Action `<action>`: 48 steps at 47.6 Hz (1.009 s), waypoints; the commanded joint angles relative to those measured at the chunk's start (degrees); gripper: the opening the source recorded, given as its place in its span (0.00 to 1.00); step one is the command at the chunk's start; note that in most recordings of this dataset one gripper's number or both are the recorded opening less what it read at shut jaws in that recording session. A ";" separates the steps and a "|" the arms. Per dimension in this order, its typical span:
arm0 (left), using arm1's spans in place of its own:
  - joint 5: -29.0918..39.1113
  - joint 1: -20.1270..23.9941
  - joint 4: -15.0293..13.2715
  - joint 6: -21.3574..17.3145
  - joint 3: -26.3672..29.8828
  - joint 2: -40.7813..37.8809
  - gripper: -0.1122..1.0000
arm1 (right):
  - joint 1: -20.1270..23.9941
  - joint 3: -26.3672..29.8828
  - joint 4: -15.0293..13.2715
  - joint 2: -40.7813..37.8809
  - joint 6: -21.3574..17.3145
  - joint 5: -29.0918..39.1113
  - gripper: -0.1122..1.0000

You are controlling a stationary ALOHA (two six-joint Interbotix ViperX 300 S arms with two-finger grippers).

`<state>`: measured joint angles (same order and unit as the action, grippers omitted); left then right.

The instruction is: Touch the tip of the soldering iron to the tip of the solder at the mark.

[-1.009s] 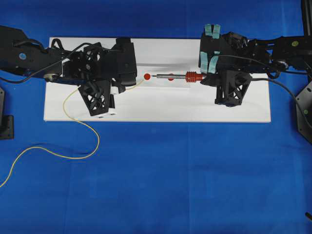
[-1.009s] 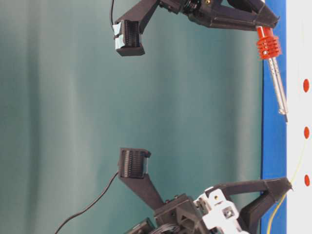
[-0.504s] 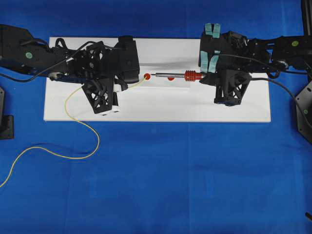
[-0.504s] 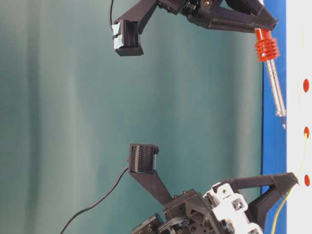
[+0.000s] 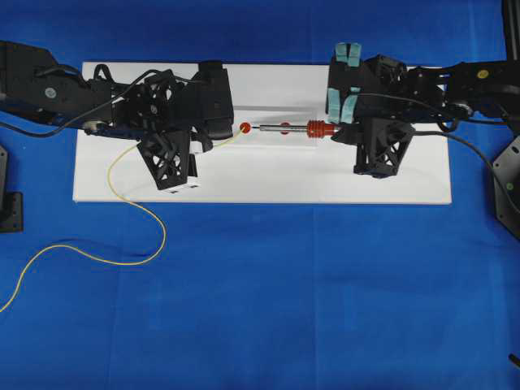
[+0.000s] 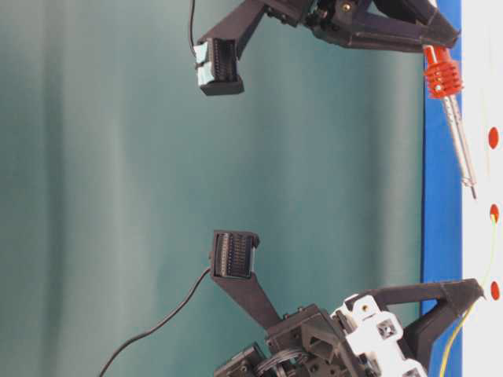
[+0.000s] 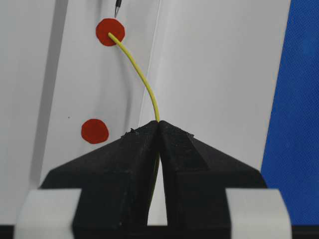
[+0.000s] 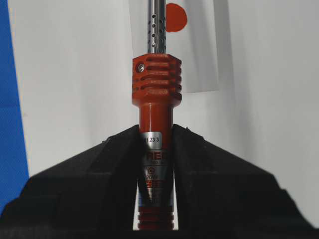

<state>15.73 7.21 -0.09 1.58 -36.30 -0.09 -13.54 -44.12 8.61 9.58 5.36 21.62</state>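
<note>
A robotics lab bench is shown. A blue cloth [image 5: 268,309] is spread beneath a white board [image 5: 276,175]; a plain teal backdrop [image 6: 102,196] is hung behind.

The soldering iron [image 8: 155,99] has a perforated shiny metal shaft and ribbed red plastic handle (slightly glossy); the white board [image 5: 268,183] looks matt, the blue cloth [image 5: 325,292] finely woven.

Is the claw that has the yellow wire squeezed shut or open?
Shut. In the left wrist view the left gripper has its jaws pressed together on the solder, which sticks out towards a red mark.
</note>
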 commanded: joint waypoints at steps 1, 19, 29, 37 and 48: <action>-0.18 0.00 0.09 0.00 1.32 0.70 0.12 | 0.00 1.85 -0.09 -0.26 0.00 -0.18 0.16; 0.35 0.00 0.09 0.09 1.32 0.70 0.12 | -0.09 2.72 -0.09 -2.37 0.00 0.35 0.16; 0.35 0.00 0.00 -0.09 1.41 0.70 0.12 | -0.09 2.72 -0.09 -2.37 -0.09 0.35 0.16; 0.35 0.00 0.09 -0.09 1.49 0.70 0.12 | -0.09 2.90 -0.09 -2.55 -0.09 0.35 0.16; 0.35 -0.18 0.00 -0.18 1.49 0.70 0.12 | -0.09 2.99 -0.09 -2.72 -0.09 0.35 0.16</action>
<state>16.26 7.21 -0.18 1.49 -36.12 -0.09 -13.54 -42.54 8.61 6.42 5.36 22.15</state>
